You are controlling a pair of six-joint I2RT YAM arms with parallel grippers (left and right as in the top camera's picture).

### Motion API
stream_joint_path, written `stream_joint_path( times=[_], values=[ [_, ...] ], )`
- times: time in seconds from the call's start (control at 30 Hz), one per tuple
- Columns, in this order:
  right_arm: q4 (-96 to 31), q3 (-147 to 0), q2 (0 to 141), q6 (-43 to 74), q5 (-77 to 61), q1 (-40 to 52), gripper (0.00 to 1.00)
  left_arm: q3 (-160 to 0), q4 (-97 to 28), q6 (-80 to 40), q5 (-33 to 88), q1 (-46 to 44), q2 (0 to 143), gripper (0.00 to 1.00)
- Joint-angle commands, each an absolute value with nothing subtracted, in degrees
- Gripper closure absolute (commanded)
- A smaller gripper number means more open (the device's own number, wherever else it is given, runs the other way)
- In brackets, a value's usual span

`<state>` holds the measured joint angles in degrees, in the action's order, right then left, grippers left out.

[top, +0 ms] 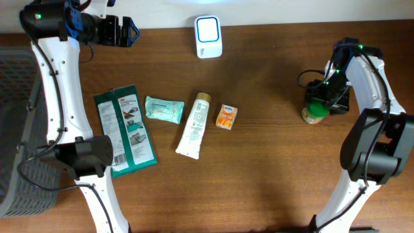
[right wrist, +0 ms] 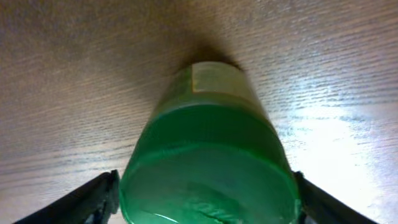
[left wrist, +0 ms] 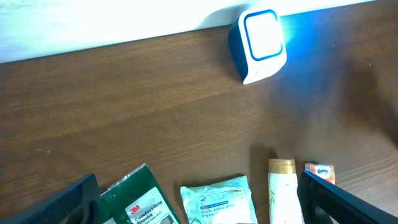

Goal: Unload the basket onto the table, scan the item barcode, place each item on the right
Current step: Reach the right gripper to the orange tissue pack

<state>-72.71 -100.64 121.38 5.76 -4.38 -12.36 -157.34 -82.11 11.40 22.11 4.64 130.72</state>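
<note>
A jar with a green lid (top: 314, 112) stands upright on the wooden table at the right. In the right wrist view the jar (right wrist: 211, 143) fills the frame from above. My right gripper (right wrist: 204, 190) straddles the lid, one dark finger on each side, close to the rim and just apart from it, so it is open. The white scanner (top: 208, 36) with its blue-lit face stands at the table's far edge, well left of the jar. My left gripper (top: 129, 31) hovers wide open and empty at the back left, looking toward the scanner (left wrist: 261, 43).
A green glove pack (top: 125, 129), a pale wipes pouch (top: 164, 109), a cream tube (top: 195, 125) and a small orange tissue box (top: 226, 116) lie in a row left of centre. A grey basket (top: 16, 129) stands beyond the left table edge.
</note>
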Motion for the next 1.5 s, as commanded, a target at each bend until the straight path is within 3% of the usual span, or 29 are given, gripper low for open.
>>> stream_joint_path(
  times=[0.0, 0.33, 0.63, 1.13, 1.47],
  values=[
    [-74.22, -103.37, 120.22, 6.07, -5.87, -12.78, 0.14, -157.77, -82.17, 12.32, 22.72, 4.69, 130.15, 0.01],
    [-77.89, -108.84, 106.78, 6.07, -13.32, -9.04, 0.15, -157.77, -82.17, 12.32, 22.74, 4.69, 130.15, 0.01],
    [-79.96, -107.42, 103.66, 7.46, -19.33, 2.09, 0.18, -157.77, -82.15, 12.32, 22.74, 4.69, 130.15, 0.01],
    [-61.17, -92.18, 106.26, 21.61, -19.31, 13.89, 0.32, -157.77, -82.17, 12.32, 22.74, 4.67, 130.15, 0.01],
    [-42.83, -77.87, 106.26, 35.55, -16.97, 18.76, 0.55, -157.77, -82.17, 12.32, 22.74, 4.69, 130.15, 0.01]
  ],
)
